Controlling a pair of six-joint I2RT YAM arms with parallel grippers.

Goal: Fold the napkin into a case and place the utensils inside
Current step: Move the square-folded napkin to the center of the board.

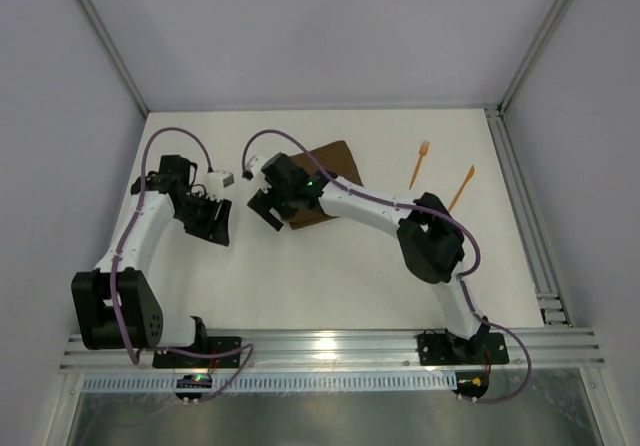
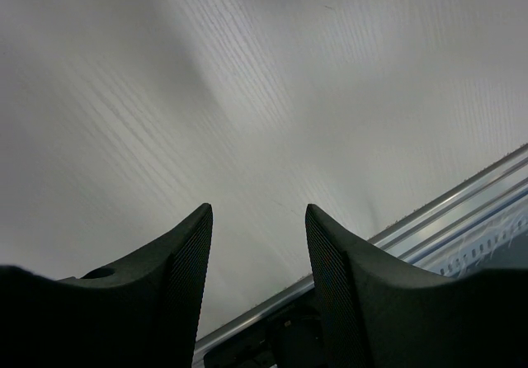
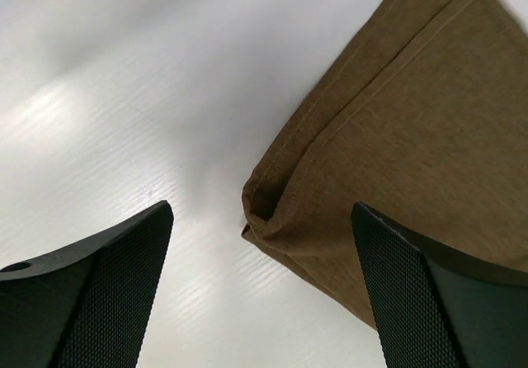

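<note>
The dark brown napkin (image 1: 330, 166) lies folded into a layered rectangle at the back middle of the table. In the right wrist view its layered corner (image 3: 272, 207) sits loose on the table between the fingers, touching neither. My right gripper (image 1: 265, 207) (image 3: 262, 209) hovers wide open over that near-left corner. My left gripper (image 1: 212, 224) (image 2: 259, 208) stands open to the left of the cloth, over bare table, with nothing between its fingers. Two orange utensils lie apart at the back right: a fork (image 1: 419, 164) and a plain pointed piece (image 1: 461, 187).
White walls with metal posts close in the table on three sides. A metal rail (image 1: 330, 346) (image 2: 462, 207) runs along the near edge where the arm bases are bolted. Another rail (image 1: 525, 216) runs down the right side.
</note>
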